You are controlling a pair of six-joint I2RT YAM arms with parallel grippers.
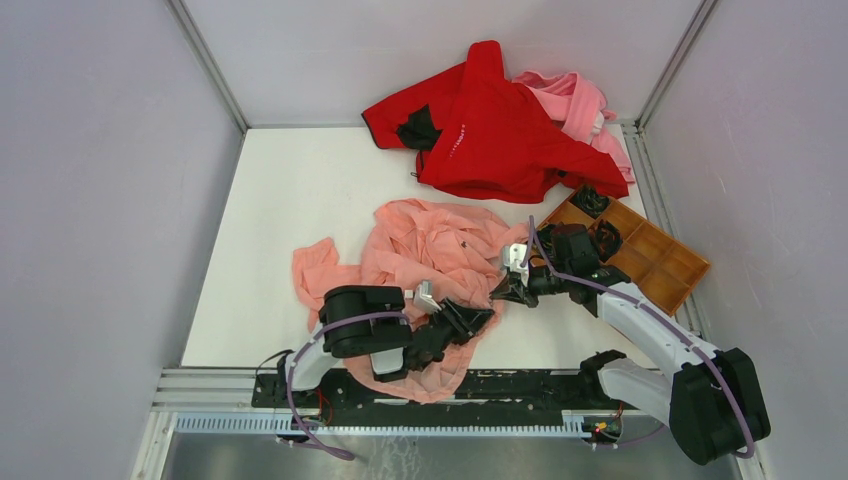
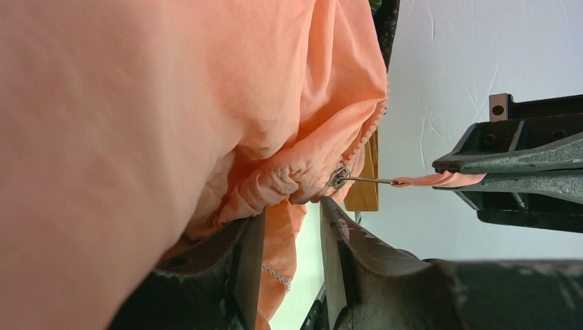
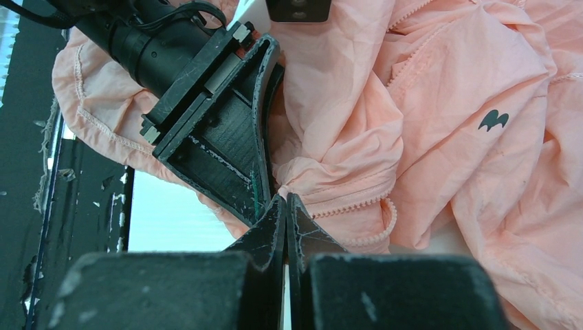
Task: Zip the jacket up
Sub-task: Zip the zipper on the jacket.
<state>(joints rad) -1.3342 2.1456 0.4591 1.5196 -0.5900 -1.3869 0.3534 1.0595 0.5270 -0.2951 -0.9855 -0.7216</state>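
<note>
The salmon-pink jacket (image 1: 425, 245) lies crumpled on the white table, its lower part lying under my left arm. My left gripper (image 1: 480, 318) has its jaws narrowly apart, with the tips at a bunched fold of the jacket (image 2: 275, 185) beside the zip. The metal zip slider (image 2: 338, 179) sits just past those tips. Its thin pull ends in a pink tab (image 2: 419, 181) pinched in my right gripper (image 2: 440, 180). In the right wrist view my right gripper (image 3: 285, 199) is shut at the fabric edge, beside the open zip teeth (image 3: 364, 206). The left gripper's finger (image 3: 247, 148) shows there too.
A bright red garment (image 1: 500, 130) and a paler pink one (image 1: 585, 105) lie at the back right. A wooden compartment tray (image 1: 650, 255) holding dark items stands behind my right arm. Grey walls close in the sides. A metal rail (image 1: 400, 420) runs along the near edge.
</note>
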